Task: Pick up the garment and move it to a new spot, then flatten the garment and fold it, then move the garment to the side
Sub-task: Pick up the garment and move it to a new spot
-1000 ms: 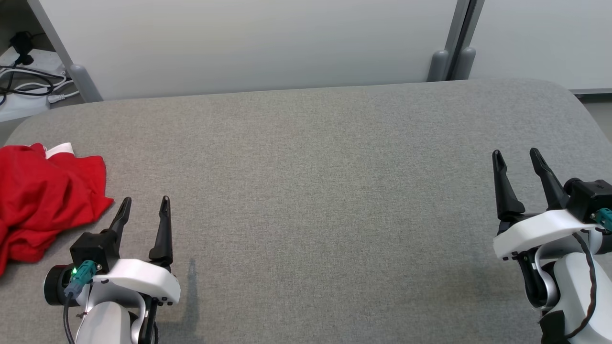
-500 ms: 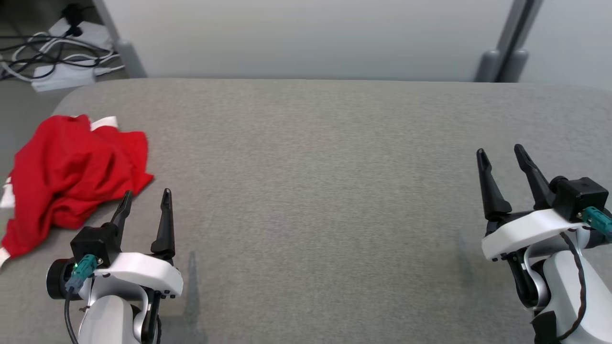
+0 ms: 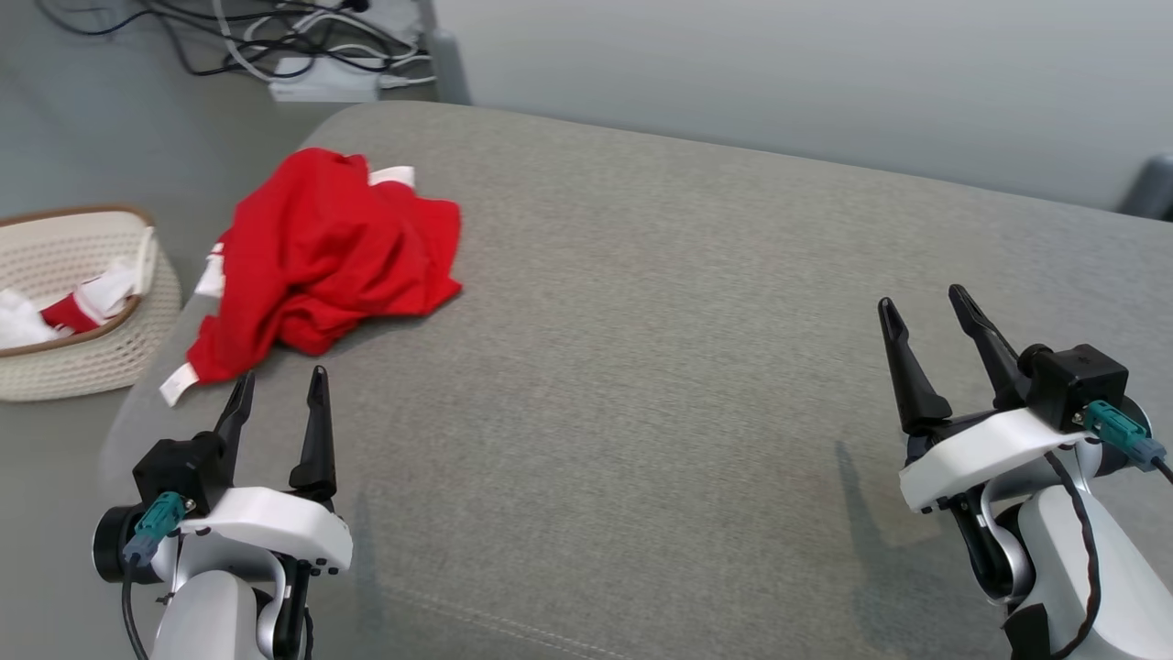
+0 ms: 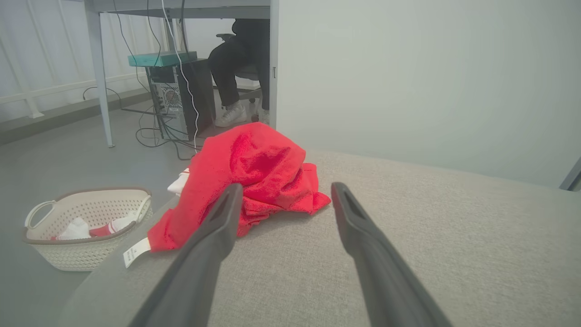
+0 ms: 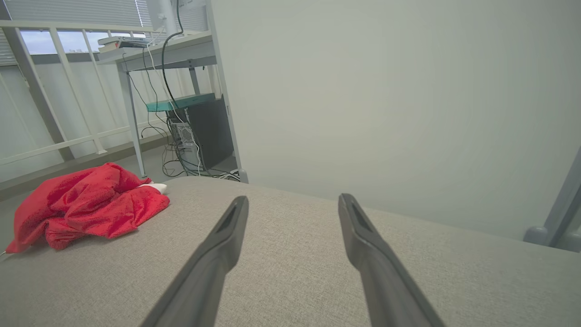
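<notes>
While left hand (image 3: 281, 376) and right hand (image 3: 920, 297) gape empty, the garment (image 3: 330, 249), seemingly soft and light, warrants pinching a raised fold.

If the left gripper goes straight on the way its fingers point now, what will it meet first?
Probably the crumpled red garment, lying just ahead of the open left gripper; the gap is hard to judge.

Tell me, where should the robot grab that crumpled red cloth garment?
Probably a raised fold near the top of the crumpled red cloth garment, the open left claw coming down from the robot's side: it lies heaped, and that claw is nearest.
</notes>
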Motion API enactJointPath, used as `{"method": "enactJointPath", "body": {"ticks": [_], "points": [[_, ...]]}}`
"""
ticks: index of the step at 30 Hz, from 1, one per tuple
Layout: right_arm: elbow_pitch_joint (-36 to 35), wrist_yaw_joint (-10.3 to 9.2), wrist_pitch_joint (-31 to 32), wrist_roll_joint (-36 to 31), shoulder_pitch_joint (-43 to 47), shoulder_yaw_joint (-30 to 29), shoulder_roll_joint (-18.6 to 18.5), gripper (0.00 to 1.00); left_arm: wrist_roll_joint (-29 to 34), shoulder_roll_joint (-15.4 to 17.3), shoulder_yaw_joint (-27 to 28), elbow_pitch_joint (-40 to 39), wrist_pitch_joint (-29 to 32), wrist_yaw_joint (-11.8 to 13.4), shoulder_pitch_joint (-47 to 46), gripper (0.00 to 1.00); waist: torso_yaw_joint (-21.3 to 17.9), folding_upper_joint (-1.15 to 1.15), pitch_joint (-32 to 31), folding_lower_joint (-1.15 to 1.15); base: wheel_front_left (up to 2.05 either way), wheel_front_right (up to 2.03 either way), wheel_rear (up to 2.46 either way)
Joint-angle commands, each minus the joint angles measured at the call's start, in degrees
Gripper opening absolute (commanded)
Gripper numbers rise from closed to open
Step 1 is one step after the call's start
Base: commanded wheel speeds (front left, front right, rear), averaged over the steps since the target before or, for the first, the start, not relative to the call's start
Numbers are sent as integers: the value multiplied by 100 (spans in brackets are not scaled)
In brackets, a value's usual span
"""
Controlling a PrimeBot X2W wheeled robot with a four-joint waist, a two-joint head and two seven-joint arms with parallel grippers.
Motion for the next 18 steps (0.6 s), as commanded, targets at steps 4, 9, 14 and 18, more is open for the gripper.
{"method": "enactJointPath", "body": {"ticks": [4, 9, 14, 18], "points": [[-153, 8, -77, 59, -145, 150, -24, 100, -109, 139, 191, -93, -59, 83, -92, 100, 401, 0, 27, 0, 0, 0, 0], [-141, 8, -77, 71, -183, 254, -14, 100, -152, 139, 275, -66, -59, 82, -55, 100, 470, 0, 111, 0, 0, 0, 0], [-153, 8, -77, 86, -289, 364, -43, 100, -302, 139, 355, 2, -59, 76, -141, 100, 391, 0, 290, 0, 0, 0, 0], [-154, 8, -77, 120, -415, 485, -97, 100, -392, 242, 398, 416, -59, -64, -707, 100, 260, 0, 529, 0, 0, 0, 0]]}}
